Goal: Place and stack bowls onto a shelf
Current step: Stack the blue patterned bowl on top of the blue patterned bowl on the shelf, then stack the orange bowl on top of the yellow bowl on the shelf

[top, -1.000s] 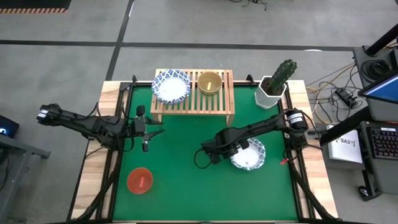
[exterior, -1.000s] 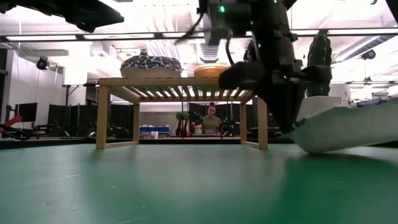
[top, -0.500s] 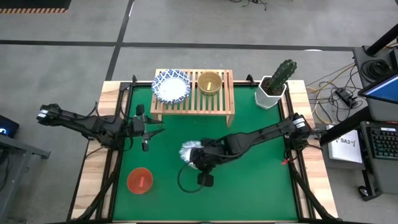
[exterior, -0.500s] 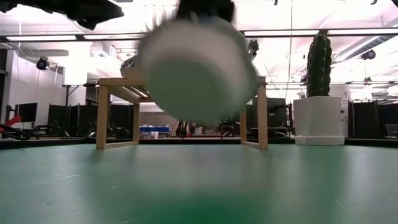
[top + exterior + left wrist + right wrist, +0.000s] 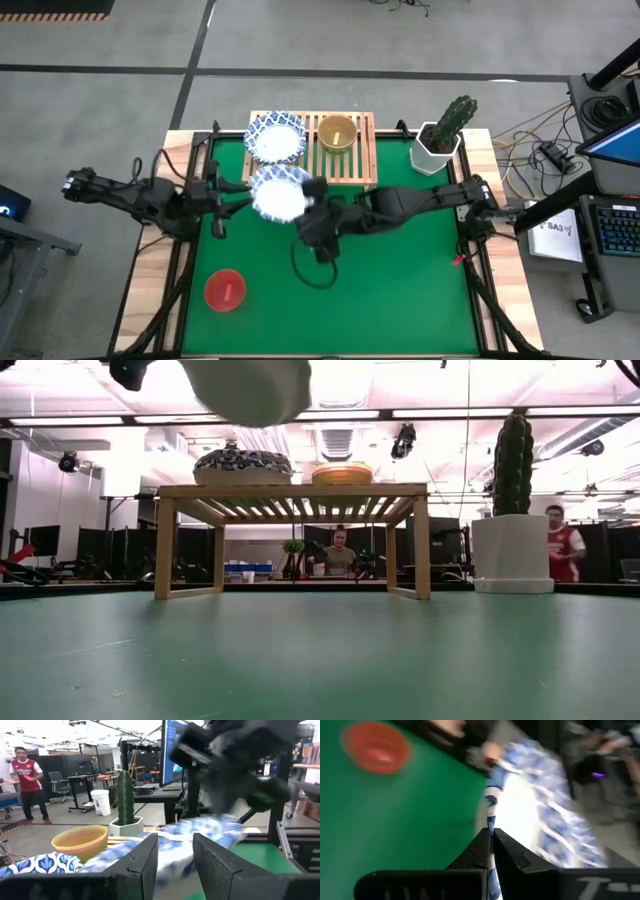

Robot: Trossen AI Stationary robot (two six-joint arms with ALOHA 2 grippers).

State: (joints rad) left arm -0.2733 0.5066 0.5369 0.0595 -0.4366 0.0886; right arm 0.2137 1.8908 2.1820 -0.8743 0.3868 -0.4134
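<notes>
High view: the right gripper point(image 5: 303, 207) pinches a blue-rimmed white bowl point(image 5: 279, 195) by its rim, carried just before the shelf point(image 5: 370, 155), presumably to stack on the patterned bowl point(image 5: 275, 138) beside the yellow bowl point(image 5: 337, 133); red bowl point(image 5: 224, 290) waits on the table.
Low view: carried bowl point(image 5: 250, 388) hangs high, plain white beneath.
Left wrist: left gripper point(image 5: 175, 857) spread, empty, near the carried bowl.
Right wrist: fingers point(image 5: 480, 851) clamp the rim.

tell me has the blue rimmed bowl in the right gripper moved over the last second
Yes. The carried bowl in the right gripper left the table's right side and now sits just in front of the shelf, near its left end.
</notes>
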